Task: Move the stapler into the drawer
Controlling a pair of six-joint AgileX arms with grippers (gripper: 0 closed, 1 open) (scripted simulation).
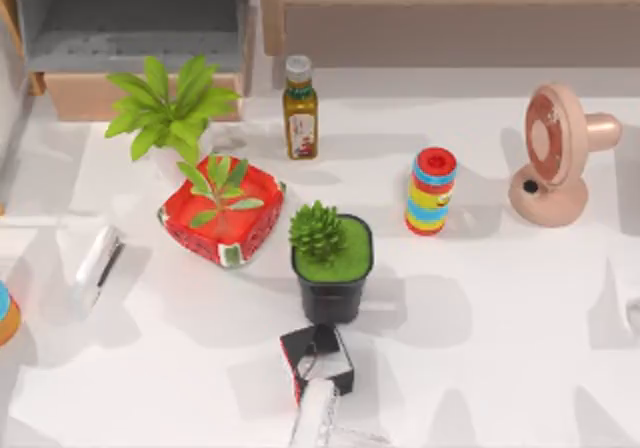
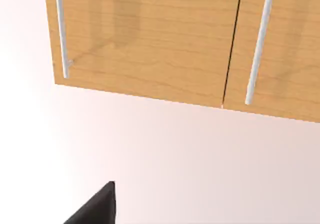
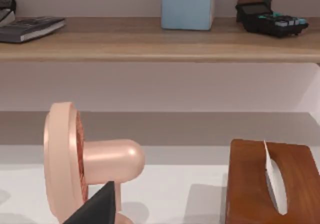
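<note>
Surface: a white table [image 1: 480, 308] seen from above, with a long brown shelf unit [image 1: 450, 8] along its far edge.
Drawer: the drawer [image 1: 130, 28] stands pulled out at the far left corner, grey floor bare, tan front panel facing the table.
Stapler: the stapler [image 1: 97, 265] lies flat near the left edge, well short of the drawer and apart from everything else.
Left gripper: its wrist view faces a wooden cabinet front [image 2: 165, 39] with metal handles; one dark fingertip [image 2: 97, 206] juts in at the edge. I cannot tell how far it is open, and it holds nothing visible. The stapler is nowhere near that tip.
Right gripper: parked by the pink fan [image 1: 555, 153]; one dark fingertip [image 3: 100, 206] shows just in front of the fan, spread unclear.
In the way: the leafy plant [image 1: 170, 108] stands right before the drawer front, the red tray [image 1: 222, 213] just beyond the stapler towards the centre.
Other things: oil bottle [image 1: 300, 108], potted succulent [image 1: 332, 258], small black box [image 1: 318, 358], striped ring stack [image 1: 431, 190].
Risk: carried low, the stapler could brush the plant's leaves or catch the drawer's front panel; a grip near one rounded end may let it pivot and slip.
</note>
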